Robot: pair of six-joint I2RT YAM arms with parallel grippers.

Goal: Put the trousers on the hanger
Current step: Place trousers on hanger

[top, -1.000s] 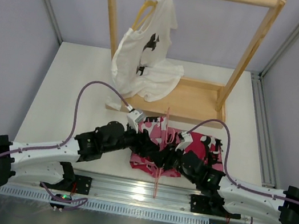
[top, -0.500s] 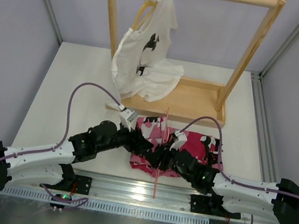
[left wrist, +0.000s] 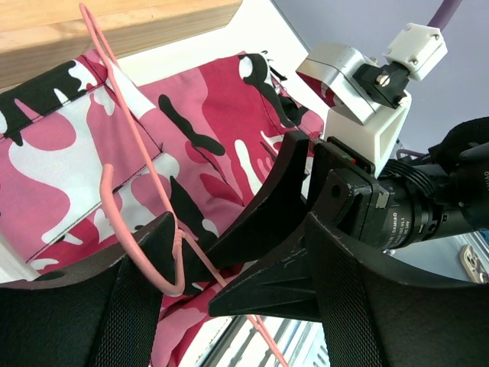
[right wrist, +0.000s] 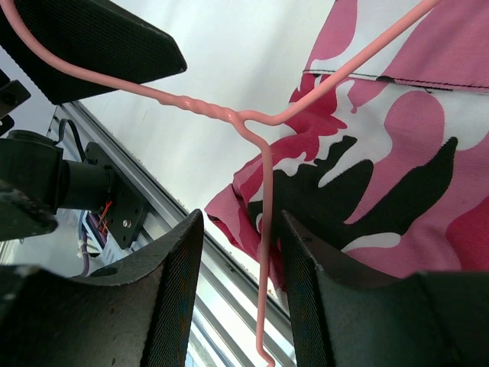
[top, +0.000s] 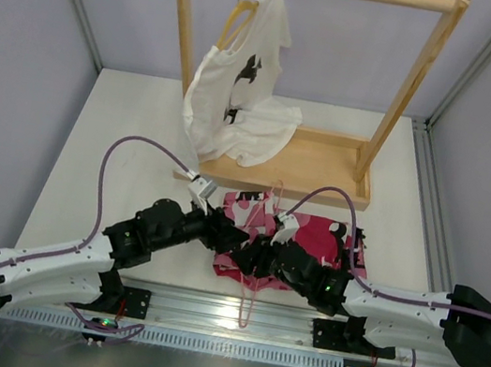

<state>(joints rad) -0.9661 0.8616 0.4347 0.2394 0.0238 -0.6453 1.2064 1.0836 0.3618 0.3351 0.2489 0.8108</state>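
Now we see the trousers (top: 324, 235) lying folded on the white bench (top: 119, 142), just in front of the wooden rack (top: 325, 164). They are pink, white and black. A white T-shirt (top: 235, 106) hangs on the rack behind them.

The thin pink hanger (right wrist: 264, 191) is over the trousers, between the two arms. From above it looks like a thin, narrow loop. It runs from the foot of the rack, across the trousers, and out over the metal rail (top: 177, 300) at the near edge. The trousers are not on the hanger yet.

Both arms reach in low and meet over the near part of the trousers. The left jaws are spread wide and grip nothing. The curled hook of the hanger sits right at the tip of one left finger (left wrist: 84, 306).

The right jaws are partly spread too. One long wire of the hanger runs down between the two right fingers (right wrist: 172, 306). We see a gap on each side of it, so they are not pinching it.
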